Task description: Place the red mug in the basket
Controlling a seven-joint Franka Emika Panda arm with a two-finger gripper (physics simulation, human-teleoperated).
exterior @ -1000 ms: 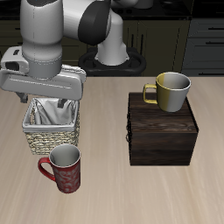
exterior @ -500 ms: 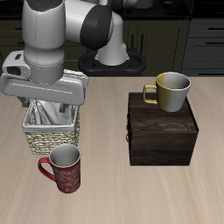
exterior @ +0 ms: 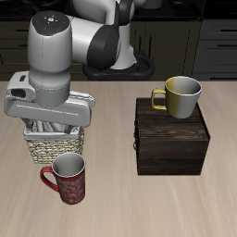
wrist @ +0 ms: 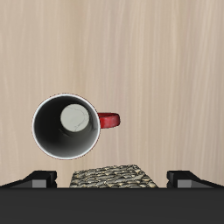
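Observation:
The red mug (exterior: 67, 179) stands upright on the table near the front edge, its handle pointing sideways. It also shows in the wrist view (wrist: 68, 127), with its grey inside and red handle visible from above. The tan woven basket (exterior: 54, 144) sits just behind the mug; only part of its woven side shows in the wrist view (wrist: 112, 176). My gripper (exterior: 56, 122) hangs over the basket, behind and above the mug. Its fingers (wrist: 38, 178) are spread wide with nothing between them.
A dark brown wooden box (exterior: 171, 136) stands beside the basket. A grey mug with a yellow handle (exterior: 180, 96) sits on top of it. Dark cabinets line the back.
The arm has come forward and lower over the basket, toward the red mug. The mug, basket and box have not moved.

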